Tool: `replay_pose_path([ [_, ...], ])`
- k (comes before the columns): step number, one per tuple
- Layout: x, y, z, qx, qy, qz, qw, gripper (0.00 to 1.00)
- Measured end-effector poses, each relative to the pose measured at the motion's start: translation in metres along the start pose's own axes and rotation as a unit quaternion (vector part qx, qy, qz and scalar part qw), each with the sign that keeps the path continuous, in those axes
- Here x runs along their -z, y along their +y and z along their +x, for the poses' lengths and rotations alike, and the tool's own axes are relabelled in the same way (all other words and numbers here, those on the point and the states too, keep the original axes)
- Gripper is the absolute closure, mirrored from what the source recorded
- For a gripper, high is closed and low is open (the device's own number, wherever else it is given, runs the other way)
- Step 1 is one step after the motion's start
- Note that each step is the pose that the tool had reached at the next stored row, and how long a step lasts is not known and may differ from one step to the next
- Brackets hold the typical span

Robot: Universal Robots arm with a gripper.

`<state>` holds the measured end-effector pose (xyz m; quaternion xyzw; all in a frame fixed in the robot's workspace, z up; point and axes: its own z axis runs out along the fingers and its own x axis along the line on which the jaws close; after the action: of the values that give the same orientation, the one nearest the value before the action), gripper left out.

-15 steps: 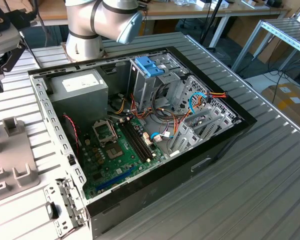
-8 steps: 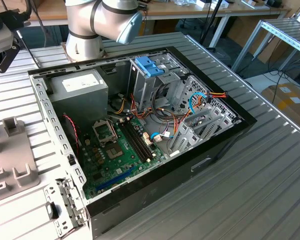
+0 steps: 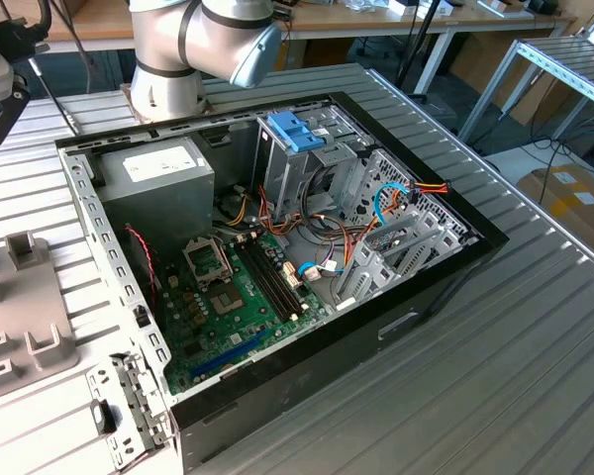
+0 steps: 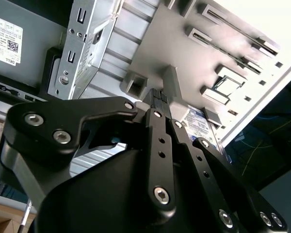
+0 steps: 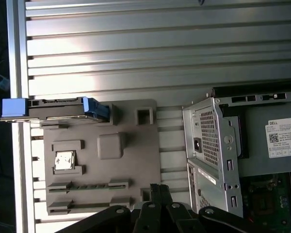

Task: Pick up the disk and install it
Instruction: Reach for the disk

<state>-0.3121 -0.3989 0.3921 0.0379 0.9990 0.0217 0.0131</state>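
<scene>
The pincer (image 5: 157, 187) is pinched narrow and holds nothing. The disk (image 5: 58, 110) sits well apart on the grey tray (image 5: 136, 160), so the pick-up looks not yet done.

I work in a robotics lab or workshop. Under my end effector (image 5: 158, 188), a ribbed aluminium tabletop (image 5: 136, 48) carries a grey fixture plate (image 5: 140, 160) and, beside it, an opened computer case (image 3: 426, 292). Farther off stand long workbenches (image 3: 356, 18) and a metal rack (image 3: 564, 64).
</scene>
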Motion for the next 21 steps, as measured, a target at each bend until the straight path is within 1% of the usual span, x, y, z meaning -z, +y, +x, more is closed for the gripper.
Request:
replay_pose_path([
  [6,0.0001,-0.0004,0.0046,0.000,0.0000,0.0000,1.00000,0.89],
  [21,0.0003,-0.0015,0.0199,0.000,0.0000,0.0000,1.00000,0.89],
])
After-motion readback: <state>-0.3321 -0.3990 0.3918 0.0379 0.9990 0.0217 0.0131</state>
